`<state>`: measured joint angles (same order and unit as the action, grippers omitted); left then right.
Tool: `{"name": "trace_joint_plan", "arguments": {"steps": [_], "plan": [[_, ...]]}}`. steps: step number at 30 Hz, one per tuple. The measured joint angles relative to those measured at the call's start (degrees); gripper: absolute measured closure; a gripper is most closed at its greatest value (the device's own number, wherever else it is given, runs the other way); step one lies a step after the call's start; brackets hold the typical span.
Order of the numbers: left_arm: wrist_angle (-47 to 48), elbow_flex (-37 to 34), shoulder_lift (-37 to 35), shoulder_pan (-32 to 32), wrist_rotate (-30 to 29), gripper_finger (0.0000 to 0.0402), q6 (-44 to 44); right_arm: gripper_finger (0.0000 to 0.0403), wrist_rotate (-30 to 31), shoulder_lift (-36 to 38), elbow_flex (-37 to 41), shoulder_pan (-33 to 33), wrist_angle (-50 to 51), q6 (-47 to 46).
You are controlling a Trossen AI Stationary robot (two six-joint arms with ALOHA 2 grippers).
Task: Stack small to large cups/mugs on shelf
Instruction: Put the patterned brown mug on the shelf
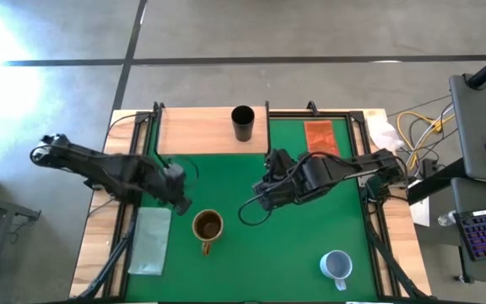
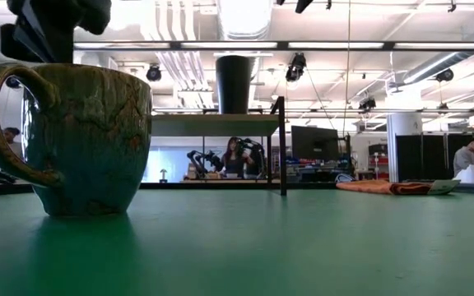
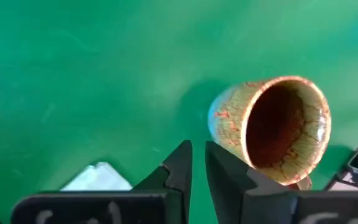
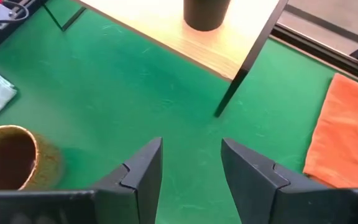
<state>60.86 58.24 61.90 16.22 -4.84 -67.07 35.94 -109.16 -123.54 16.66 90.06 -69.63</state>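
The small black cup [image 1: 243,123] stands upright on the wooden shelf [image 1: 201,131] at the far side; it also shows in the low view [image 2: 233,82] and the right wrist view [image 4: 207,12]. The brown-mustard mug [image 1: 207,226] stands upright on the green mat, handle toward the near edge. The pale blue-grey mug [image 1: 336,264] stands at the near right. My left gripper [image 1: 180,203] hovers just far-left of the brown mug [image 3: 272,127], fingers nearly together and empty. My right gripper [image 1: 266,192] is open and empty above the mat's middle.
An orange cloth [image 1: 321,138] lies at the far right beside the shelf. A pale folded cloth [image 1: 150,241] lies at the near left. The shelf's thin black leg [image 4: 241,78] stands on the mat ahead of my right gripper. Bare mat lies between the mugs.
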Motion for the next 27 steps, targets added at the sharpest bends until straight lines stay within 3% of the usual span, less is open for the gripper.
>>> {"name": "trace_joint_plan", "arguments": {"steps": [4,15,27], "plan": [[-0.4,1.8,5.1,2.9,0.8,0.034,-2.8,0.0245,0.3,0.7,0.7,0.0,0.0,1.0],[-0.5,8.1,14.2,3.3,1.5,0.0221,-7.4,0.0245,1.7,0.9,0.8,0.0,0.0,5.2],[-0.5,8.2,19.8,8.1,1.7,0.0209,-13.2,0.0245,3.9,0.9,1.0,-0.1,0.0,7.3]]}}
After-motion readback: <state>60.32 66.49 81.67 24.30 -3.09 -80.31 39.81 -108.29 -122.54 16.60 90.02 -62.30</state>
